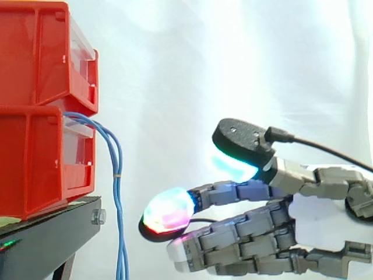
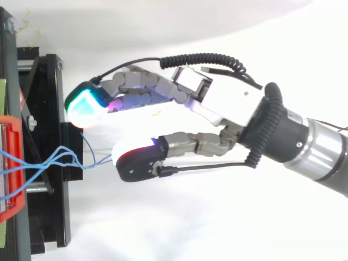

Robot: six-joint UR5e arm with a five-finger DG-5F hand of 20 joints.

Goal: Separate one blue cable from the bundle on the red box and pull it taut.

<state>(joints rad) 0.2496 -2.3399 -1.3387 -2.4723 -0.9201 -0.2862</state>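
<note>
**benchrat:** Cables first. The blue cables (image 1: 118, 192) came out of the front of the lower red bin (image 1: 29, 163) as a loose bundle and hung slack past the edge of the black stand (image 1: 52, 224). No strand was singled out yet.

**padwatcher:** Yep. The hand (image 1: 262, 227) sat off to their right, level with the hanging part, near them but apart. Its fingers were almost straight and spread, with the thumb held off to one side and nothing in its grasp. The nearest fingertip (image 1: 169, 211) stopped just short of the bundle.

**benchrat:** From the top view, one strand (image 2: 92, 160) bowed out toward the hand, just beside the white pad. Looked like the easy pick to me.

**padwatcher:** Agreed, I'd call this the reach-in step, with separation not started. The next move probably needed a small push forward so that strand landed between thumb and finger, then a pinch on it alone, then a pull away from the bin until it went tight. The main risk was catching the neighbours too.
</note>
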